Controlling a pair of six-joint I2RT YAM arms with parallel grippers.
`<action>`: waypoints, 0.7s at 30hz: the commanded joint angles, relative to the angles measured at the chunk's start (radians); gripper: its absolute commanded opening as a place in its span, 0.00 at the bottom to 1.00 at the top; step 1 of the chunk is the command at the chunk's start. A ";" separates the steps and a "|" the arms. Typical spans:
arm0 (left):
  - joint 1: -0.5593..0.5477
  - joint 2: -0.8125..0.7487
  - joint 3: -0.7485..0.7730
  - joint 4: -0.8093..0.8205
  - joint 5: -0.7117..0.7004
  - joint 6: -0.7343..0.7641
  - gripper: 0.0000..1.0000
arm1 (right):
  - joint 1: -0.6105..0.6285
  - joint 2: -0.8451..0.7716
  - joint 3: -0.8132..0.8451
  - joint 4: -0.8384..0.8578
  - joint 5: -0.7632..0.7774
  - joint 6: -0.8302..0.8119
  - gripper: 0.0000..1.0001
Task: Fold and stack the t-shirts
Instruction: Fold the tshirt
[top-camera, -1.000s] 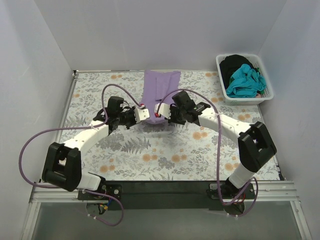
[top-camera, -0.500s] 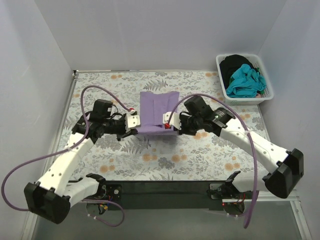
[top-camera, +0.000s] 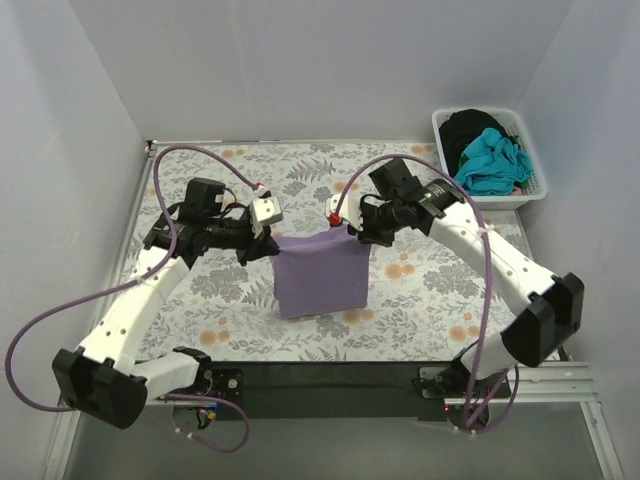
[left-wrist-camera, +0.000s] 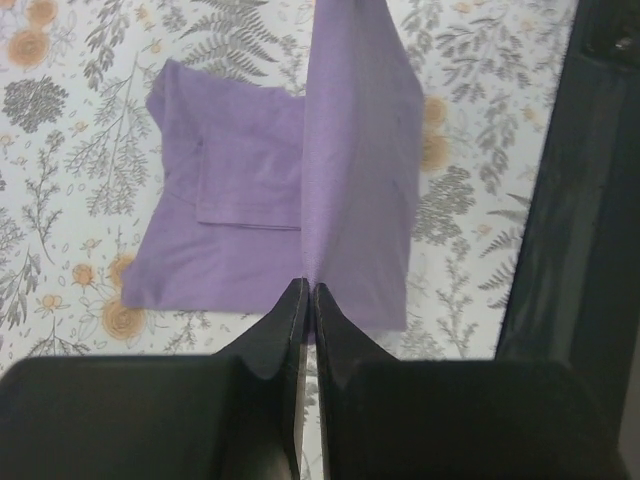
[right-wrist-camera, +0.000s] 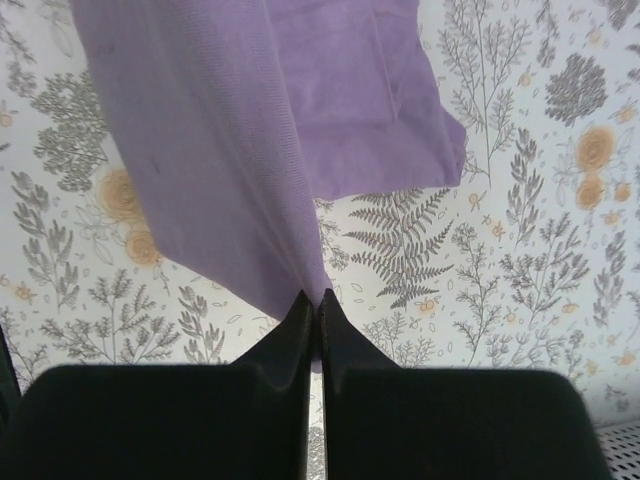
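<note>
The lavender-purple t-shirt (top-camera: 320, 275), folded narrow, hangs in the air as a flat panel between my two grippers, its lower part resting on the floral table covering (top-camera: 200, 290). My left gripper (top-camera: 270, 240) is shut on its top left corner and my right gripper (top-camera: 348, 232) is shut on its top right corner. In the left wrist view the cloth (left-wrist-camera: 350, 170) rises from the shut jaws (left-wrist-camera: 307, 290) and the lower folded part lies on the table. In the right wrist view the cloth (right-wrist-camera: 230, 140) hangs from the shut jaws (right-wrist-camera: 318, 297).
A white basket (top-camera: 535, 190) at the back right holds a teal t-shirt (top-camera: 490, 160) and a black t-shirt (top-camera: 470, 125). White walls stand on three sides. A black rail (top-camera: 330, 375) runs along the near table edge.
Both grippers have lifted the shirt's held edge up and pulled it towards the near side; the cloth, which lay flat further back, now hangs as a panel over the table's middle.
</note>
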 joint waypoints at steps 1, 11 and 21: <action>0.055 0.078 -0.017 0.136 -0.034 -0.023 0.00 | -0.054 0.107 0.068 -0.026 -0.036 -0.084 0.01; 0.127 0.517 -0.036 0.332 -0.083 0.001 0.00 | -0.133 0.537 0.295 0.039 -0.073 -0.126 0.01; 0.193 0.649 -0.023 0.398 -0.111 -0.052 0.00 | -0.135 0.704 0.382 0.068 -0.121 -0.032 0.01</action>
